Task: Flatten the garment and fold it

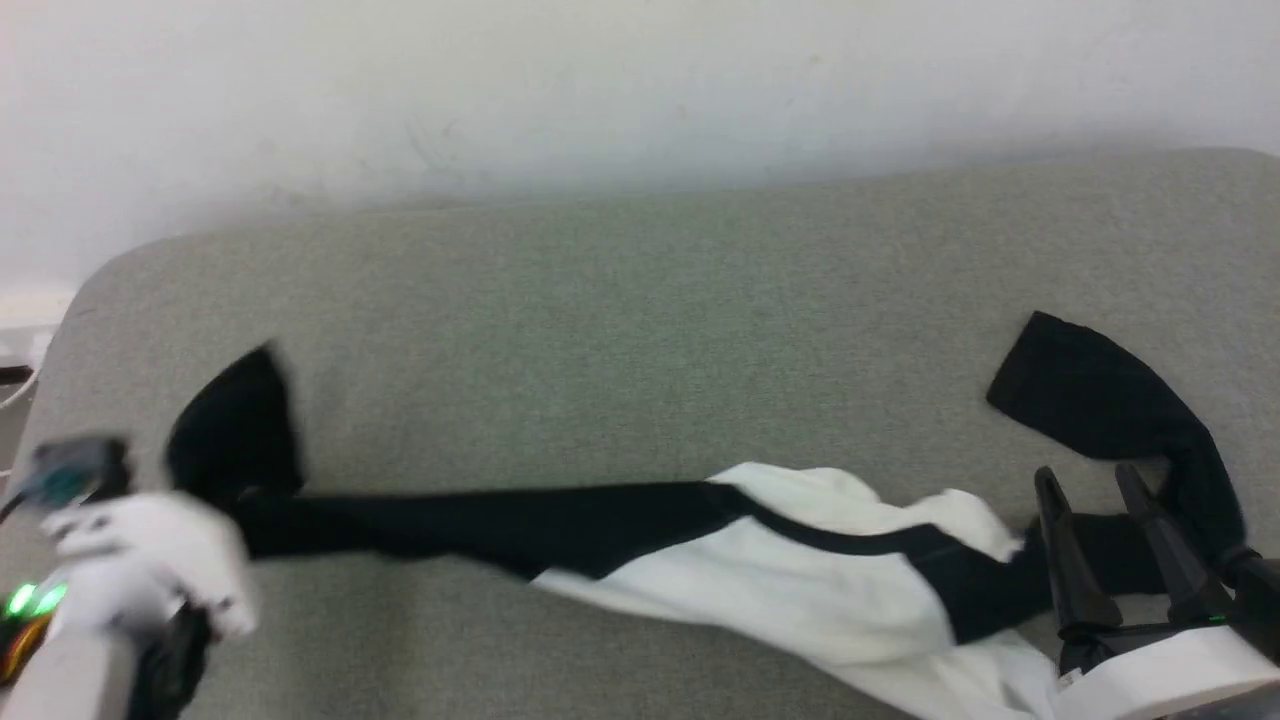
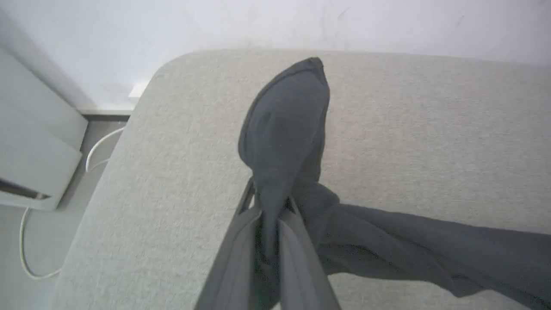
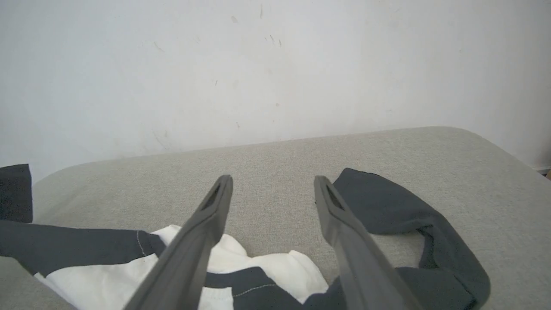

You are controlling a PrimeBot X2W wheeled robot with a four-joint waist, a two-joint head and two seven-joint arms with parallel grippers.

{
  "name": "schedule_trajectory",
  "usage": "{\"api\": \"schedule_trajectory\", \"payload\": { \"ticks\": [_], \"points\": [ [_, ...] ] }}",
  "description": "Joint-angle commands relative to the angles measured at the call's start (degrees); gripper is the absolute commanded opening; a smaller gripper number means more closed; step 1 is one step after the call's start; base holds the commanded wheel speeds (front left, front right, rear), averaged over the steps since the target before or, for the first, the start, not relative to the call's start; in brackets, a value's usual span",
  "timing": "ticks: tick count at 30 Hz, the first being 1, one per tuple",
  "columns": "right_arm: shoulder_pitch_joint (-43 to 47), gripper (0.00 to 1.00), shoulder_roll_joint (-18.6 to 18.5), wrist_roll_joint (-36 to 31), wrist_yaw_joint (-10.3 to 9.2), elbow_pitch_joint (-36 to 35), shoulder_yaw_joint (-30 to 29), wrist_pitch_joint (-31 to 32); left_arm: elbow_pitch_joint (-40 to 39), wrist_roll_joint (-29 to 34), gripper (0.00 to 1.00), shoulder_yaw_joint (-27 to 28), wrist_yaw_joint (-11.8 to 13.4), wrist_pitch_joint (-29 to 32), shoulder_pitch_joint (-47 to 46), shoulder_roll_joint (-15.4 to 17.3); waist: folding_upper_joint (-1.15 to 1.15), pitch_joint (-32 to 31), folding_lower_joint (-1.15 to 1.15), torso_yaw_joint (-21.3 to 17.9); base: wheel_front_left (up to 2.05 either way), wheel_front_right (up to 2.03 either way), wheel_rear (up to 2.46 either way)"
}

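Left tool (image 2: 269, 202) is clenching a sleeve (image 2: 284, 129) of the shirt (image 1: 800, 590), right tool (image 1: 1085, 475) is hanging released at lower right — best grasping the other sleeve (image 1: 1100, 400), then pulling evenly.

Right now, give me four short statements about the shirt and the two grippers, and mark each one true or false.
1. The left gripper is shut on one black sleeve of the shirt. True.
2. The right gripper is clamped on white cloth. False: its fingers stand apart and grip nothing.
3. The shirt lies flat and fully spread out. False: it is bunched and pulled into a twisted band across the grey cushion.
4. The other black sleeve lies on the cushion beside the right gripper. True.
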Motion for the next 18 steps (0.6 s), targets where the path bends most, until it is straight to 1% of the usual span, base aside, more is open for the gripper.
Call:
{"api": "schedule_trajectory", "payload": {
  "ticks": [1, 3, 4, 7, 8, 9, 11, 14, 16, 18],
  "points": [
    [0.29, 1.0, 0.16, 0.34, -0.05, -0.3, 0.06, 0.23, -0.61, -1.59, 0.0, 3.17, 2.22, -0.25, 4.25, 0.67, 0.0, 0.26, 0.0, 0.53, 0.0, 0.0, 0.0],
    [0.32, 1.0, 0.17, 0.41, -0.05, -0.35, -0.02, 0.3, -0.29, -2.7, 0.0, 6.28, 4.48, -0.8, 8.64, 0.81, 0.0, 0.46, 0.0, 0.71, 0.0, 0.0, 0.0],
    [0.33, 1.0, 0.17, 0.43, -0.05, -0.36, -0.05, 0.35, 0.03, -3.53, 0.0, 7.39, 5.11, -1.03, 10.52, 0.41, 0.0, 0.55, 0.0, 0.76, 0.0, 0.0, 0.0],
    [0.4, 1.0, 0.17, 0.43, -0.05, -0.32, -0.17, 0.6, 1.32, -5.65, 0.0, 8.79, 5.44, -1.98, 14.26, -1.44, 0.0, 0.58, 0.0, 1.02, 0.0, 0.0, 0.0],
    [0.35, 1.0, 0.17, 0.42, -0.05, -0.29, -0.19, 0.74, 1.62, -6.28, 0.23, 8.92, 5.3, -2.51, 14.83, -2.25, 0.0, 0.54, 0.0, 1.09, 0.0, 0.0, 0.0],
    [0.28, 1.0, 0.17, 0.39, -0.05, -0.25, -0.23, 0.85, 1.81, -6.58, 1.0, 8.9, 5.2, -3.32, 15.17, -2.96, 0.0, 0.39, 0.0, 1.18, 0.0, 0.0, 0.0],
    [0.27, 1.0, 0.17, 0.29, -0.05, -0.32, -0.2, 1.12, 1.54, -6.8, 1.0, 8.62, 4.65, -5.57, 15.26, -4.21, 0.0, -0.02, 0.0, 1.39, 0.0, 0.0, 0.0],
    [0.39, 1.0, 0.17, 0.08, -0.05, -0.59, -0.01, 1.68, -0.49, -5.29, 1.0, 7.89, 3.94, -11.14, 14.51, -5.23, 0.0, -0.74, 0.0, 1.49, 0.0, 0.0, 0.0],
    [0.48, 1.0, 0.17, -0.04, -0.05, -0.73, 0.01, 2.09, -2.29, -3.87, 1.0, 6.54, 3.2, -13.91, 13.86, -5.59, 0.0, -1.31, 0.0, 1.57, 0.0, 0.0, 0.0],
    [0.59, 1.0, 0.17, -0.11, -0.05, -0.81, -0.01, 2.53, -4.44, -2.78, 1.0, 4.55, 2.11, -15.26, 12.92, -6.0, 0.0, -1.85, 0.0, 1.64, 0.0, 0.0, 0.0]
  ]
}}
